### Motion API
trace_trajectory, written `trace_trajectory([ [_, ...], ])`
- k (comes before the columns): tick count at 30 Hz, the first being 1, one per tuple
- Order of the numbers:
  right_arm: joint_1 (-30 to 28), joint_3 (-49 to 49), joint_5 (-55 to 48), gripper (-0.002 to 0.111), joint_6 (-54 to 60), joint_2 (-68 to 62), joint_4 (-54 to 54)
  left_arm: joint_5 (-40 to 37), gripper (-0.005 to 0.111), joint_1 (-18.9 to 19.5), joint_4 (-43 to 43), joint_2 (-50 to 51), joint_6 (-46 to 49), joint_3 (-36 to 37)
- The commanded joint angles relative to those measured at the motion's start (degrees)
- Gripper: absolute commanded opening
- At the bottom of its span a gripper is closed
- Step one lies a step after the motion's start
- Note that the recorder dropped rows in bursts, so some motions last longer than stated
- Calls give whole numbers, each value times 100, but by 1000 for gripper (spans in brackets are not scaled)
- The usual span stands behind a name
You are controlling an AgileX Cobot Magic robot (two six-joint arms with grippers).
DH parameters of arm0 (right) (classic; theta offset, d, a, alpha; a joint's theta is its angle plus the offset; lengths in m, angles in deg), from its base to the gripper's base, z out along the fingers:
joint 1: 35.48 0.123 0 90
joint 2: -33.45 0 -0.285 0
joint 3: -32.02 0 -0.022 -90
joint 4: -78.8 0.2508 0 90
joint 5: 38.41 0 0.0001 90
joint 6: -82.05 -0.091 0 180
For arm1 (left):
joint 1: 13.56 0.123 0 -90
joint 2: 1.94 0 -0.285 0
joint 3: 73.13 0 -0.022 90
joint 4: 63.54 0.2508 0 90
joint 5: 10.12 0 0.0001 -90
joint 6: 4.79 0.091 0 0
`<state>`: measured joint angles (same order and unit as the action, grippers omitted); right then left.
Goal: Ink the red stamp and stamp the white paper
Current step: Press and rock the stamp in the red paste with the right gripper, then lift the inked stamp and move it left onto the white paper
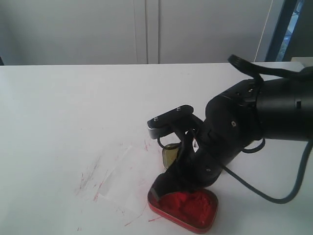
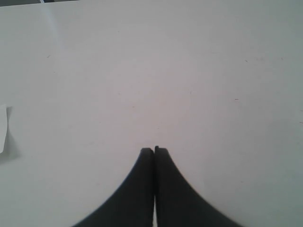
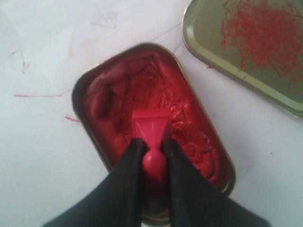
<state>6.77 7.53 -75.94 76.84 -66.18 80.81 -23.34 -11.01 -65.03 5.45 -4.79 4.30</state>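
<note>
Stamp (image 3: 152, 130) base-down against the red ink in the tin (image 3: 81, 90), low and right of centre in the exterior frame, pinched at the knob by the right claw (image 3: 153, 143). Gold lid (image 3: 203, 42) just beside the tin, smeared red. Paper (image 1: 120, 178) left of the tin, flat, streaked red, barely distinct from the white tabletop (image 1: 73, 107). Left claw (image 2: 155, 150) pressed together over bare tabletop. Pale cabinet doors (image 1: 146, 29) across the top of the frame.
</note>
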Motion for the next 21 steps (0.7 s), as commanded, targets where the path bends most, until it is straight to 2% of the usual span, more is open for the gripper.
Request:
trace_trajectory([
  [1, 0, -20, -174, 0, 43, 21, -201, -5, 0, 13, 5, 39, 0, -21],
  [12, 0, 50, -62, 0, -12, 375, -30, -5, 0, 13, 5, 39, 0, -21],
  [21, 0, 855, -509, 0, 255, 84, -26, -5, 0, 13, 5, 39, 0, -21],
])
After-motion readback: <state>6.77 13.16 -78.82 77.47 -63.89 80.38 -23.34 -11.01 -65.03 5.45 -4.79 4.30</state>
